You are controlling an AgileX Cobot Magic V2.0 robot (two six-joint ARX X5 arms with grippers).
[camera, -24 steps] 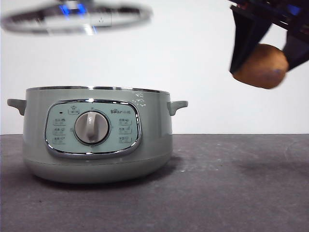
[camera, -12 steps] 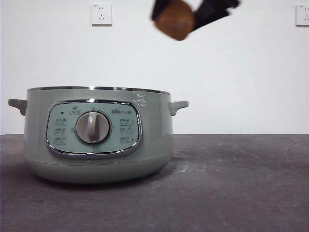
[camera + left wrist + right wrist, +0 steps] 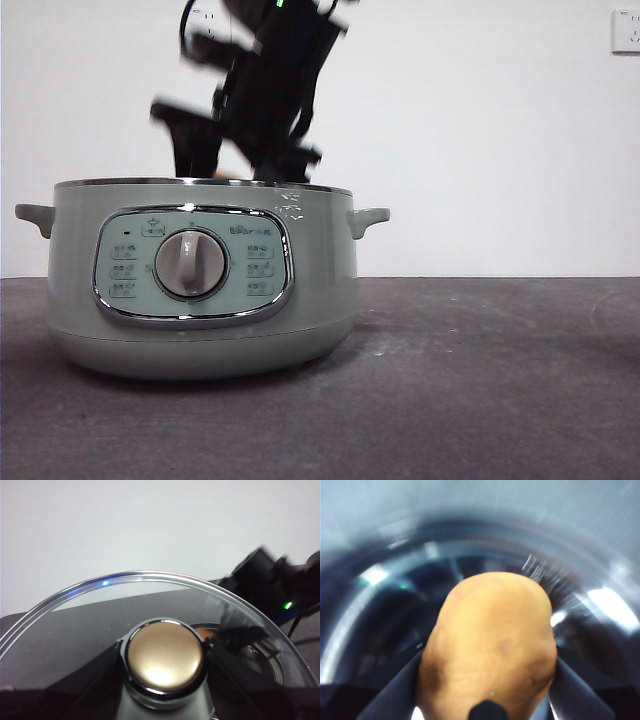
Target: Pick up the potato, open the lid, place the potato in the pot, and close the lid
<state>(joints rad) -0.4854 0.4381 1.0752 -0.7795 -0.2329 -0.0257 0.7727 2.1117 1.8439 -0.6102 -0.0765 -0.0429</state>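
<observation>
The pale green pot (image 3: 200,300) stands open on the left of the table in the front view. My right gripper (image 3: 235,165) reaches down from above to the pot's rim. It is shut on the orange-brown potato (image 3: 490,645), which hangs inside the pot's dark bowl (image 3: 380,610). The glass lid (image 3: 100,625) is out of the front view. In the left wrist view my left gripper (image 3: 164,685) is shut on its round knob (image 3: 164,655). Through the glass a bit of the potato (image 3: 206,630) and the right arm (image 3: 270,580) show.
The dark grey table (image 3: 480,380) stretches to the right of the pot. A white wall stands behind, with a socket (image 3: 626,30) at the top right.
The right gripper has carried the potato left and down, from high beside the pot into its mouth. The lid, at the top left one second ago, has left the front view.
</observation>
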